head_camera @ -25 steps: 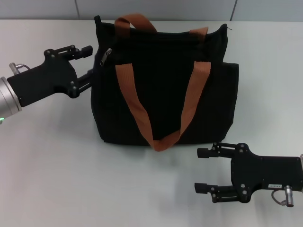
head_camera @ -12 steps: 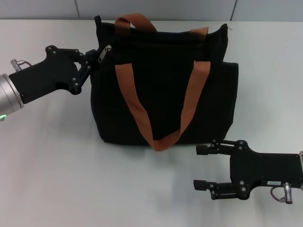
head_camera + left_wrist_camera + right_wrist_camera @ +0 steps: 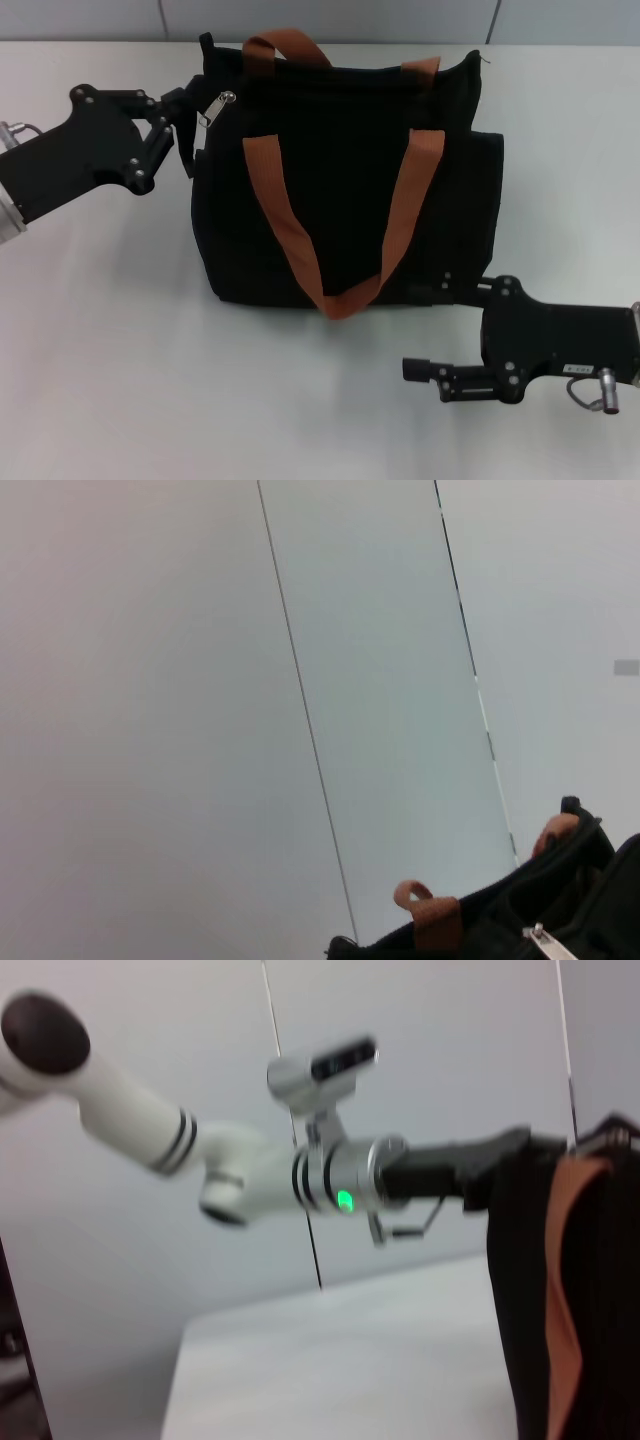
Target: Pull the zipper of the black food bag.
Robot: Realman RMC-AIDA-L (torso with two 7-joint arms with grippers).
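The black food bag (image 3: 345, 180) stands upright on the white table, with two orange-brown straps (image 3: 395, 235). It also shows in the left wrist view (image 3: 560, 920) and the right wrist view (image 3: 530, 1290). The silver zipper (image 3: 216, 108) sits at the bag's top left corner, tilted toward my left gripper (image 3: 192, 122), which looks shut on it. The zipper also shows in the left wrist view (image 3: 545, 942). My right gripper (image 3: 428, 332) is open at the bag's lower right corner, with its upper finger against the bag's bottom edge.
The white table (image 3: 120, 350) extends to the front and left. A grey panelled wall (image 3: 330, 18) runs behind the bag. My left arm (image 3: 250, 1175), with a green light on it, shows in the right wrist view.
My left gripper closed at the bag's top left corner and swung up and left, tilting the zipper tab toward it. My right gripper moved closer to the bag's lower right corner.
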